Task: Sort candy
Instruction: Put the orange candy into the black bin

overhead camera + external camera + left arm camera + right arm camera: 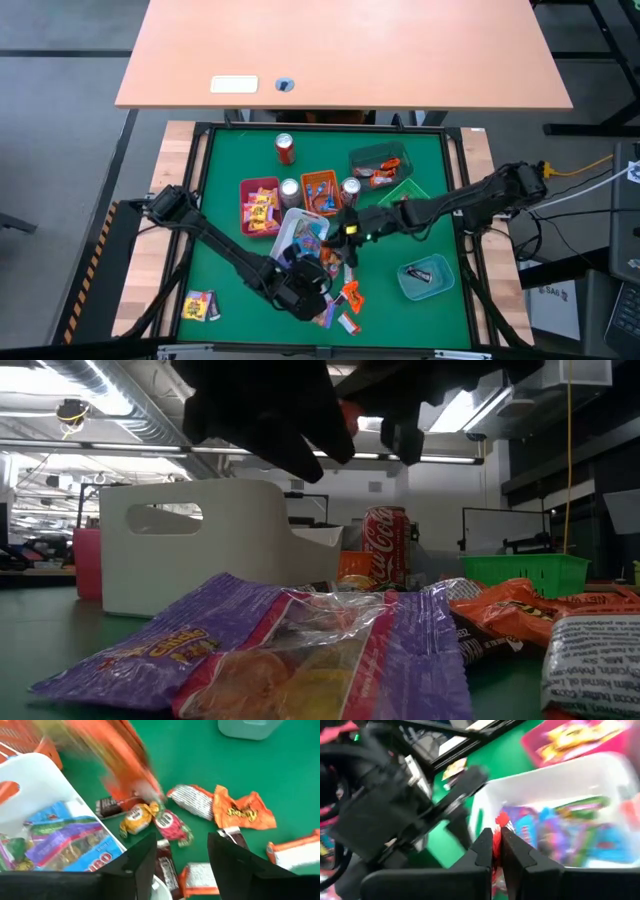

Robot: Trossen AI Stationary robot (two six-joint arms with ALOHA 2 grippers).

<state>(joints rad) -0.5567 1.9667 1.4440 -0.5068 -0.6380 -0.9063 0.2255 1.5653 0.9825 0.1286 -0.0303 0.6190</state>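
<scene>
1. The left gripper hangs over the near middle of the green table, beside the white tray. Its fingers stand well apart with nothing between them.
2. Just ahead of those fingers lies a loose heap of candy: a yellow twist-wrapped sweet touching a pink one, an orange peanut-butter-cup wrapper, and a silver-and-orange bar.
3. That bar lies flat, its long axis running diagonally, one end toward the orange wrapper.
4. An orange-red wrapper shows as a long blurred streak near the white tray; whether it rests on anything cannot be told.
5. The right gripper reaches over the white tray, its fingers nearly together on a small red-wrapped sweet; the pinch looks real, though the view is smeared.
6. Blue and purple packets lie in the white tray, long axes roughly along its length.
7. At table level, a purple packet lies flat in front.
</scene>
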